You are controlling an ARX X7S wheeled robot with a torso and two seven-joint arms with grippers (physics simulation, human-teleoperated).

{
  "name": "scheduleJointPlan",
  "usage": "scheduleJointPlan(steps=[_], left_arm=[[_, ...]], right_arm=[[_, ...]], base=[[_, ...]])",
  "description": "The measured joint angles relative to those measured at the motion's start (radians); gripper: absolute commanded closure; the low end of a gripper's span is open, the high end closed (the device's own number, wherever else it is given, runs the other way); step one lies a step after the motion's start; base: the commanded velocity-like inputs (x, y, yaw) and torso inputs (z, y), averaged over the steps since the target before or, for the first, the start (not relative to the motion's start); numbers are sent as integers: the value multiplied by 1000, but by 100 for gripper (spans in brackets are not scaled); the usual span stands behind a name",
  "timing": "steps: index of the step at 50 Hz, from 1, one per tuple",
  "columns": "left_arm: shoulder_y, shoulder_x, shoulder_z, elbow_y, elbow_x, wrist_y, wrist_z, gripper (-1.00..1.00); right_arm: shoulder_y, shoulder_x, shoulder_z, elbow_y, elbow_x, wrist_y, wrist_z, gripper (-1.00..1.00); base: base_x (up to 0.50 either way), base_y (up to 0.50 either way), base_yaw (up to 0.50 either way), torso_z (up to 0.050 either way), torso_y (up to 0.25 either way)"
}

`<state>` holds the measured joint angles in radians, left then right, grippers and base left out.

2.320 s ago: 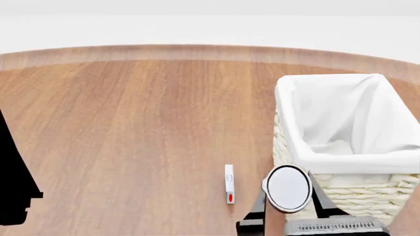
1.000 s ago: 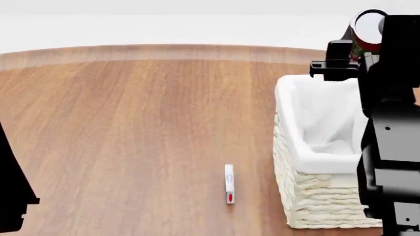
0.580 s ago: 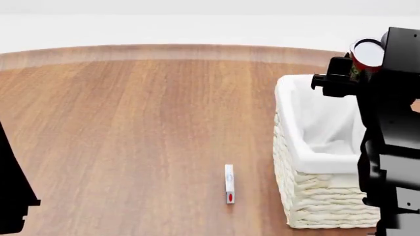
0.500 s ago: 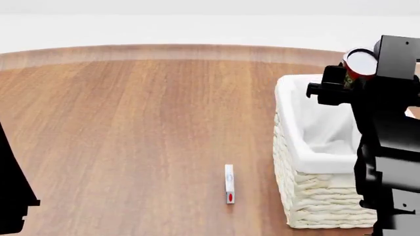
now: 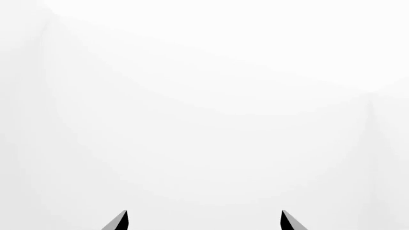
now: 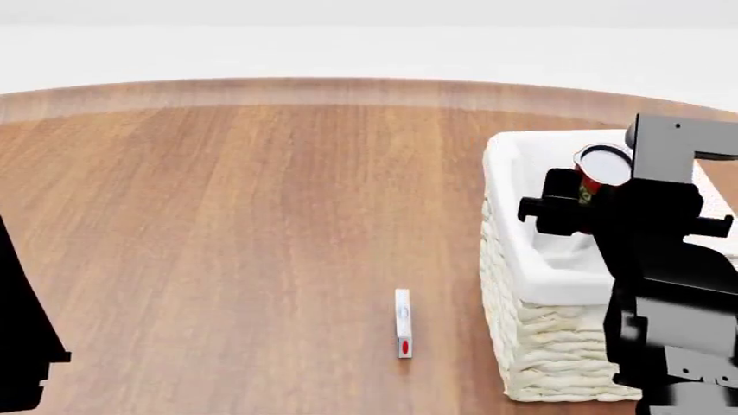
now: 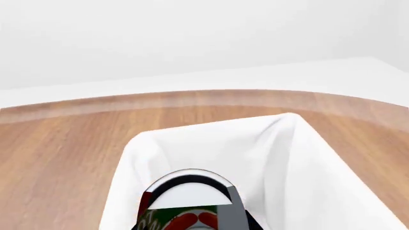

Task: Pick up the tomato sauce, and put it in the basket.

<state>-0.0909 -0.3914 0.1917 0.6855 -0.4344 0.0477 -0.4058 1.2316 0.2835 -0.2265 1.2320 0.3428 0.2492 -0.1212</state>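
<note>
Head view: the tomato sauce can sits clamped in the right gripper, held over the open mouth of the wicker basket, above its white cloth lining. A small white-and-red object lies on the wooden table, near the basket. At the left edge, only part of the left arm shows; the left wrist view shows the left gripper's two fingertips standing apart, with nothing between them.
</note>
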Motion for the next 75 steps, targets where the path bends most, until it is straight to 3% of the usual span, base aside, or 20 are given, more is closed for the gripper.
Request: scheduleJointPlan(steps=[23,24,50,58,75], left_arm=[[-2,-7,-2,-4,5,0,-11,-100],[-2,-8,-2,-4,5,0,-12,-100],[-4,-11,5,-10,8,3,-17,-100],[-6,-12,8,-13,9,3,-18,-100],[-10,-10,30,-15,19,-1,-17,-100]], right_arm=[[16,-37,152,76,-167,-6,-15,100],[16,-38,158,77,-176,-5,-18,-100],[18,-55,251,77,-320,-4,-66,-100],[26,-67,231,66,-354,-108,-55,-100],[-293,-66,162,-825,-479,-11,23,-100]], base=[[0,0,0,0,0],[0,0,0,0,0],[0,0,0,0,0],[0,0,0,0,0],[0,0,0,0,0]])
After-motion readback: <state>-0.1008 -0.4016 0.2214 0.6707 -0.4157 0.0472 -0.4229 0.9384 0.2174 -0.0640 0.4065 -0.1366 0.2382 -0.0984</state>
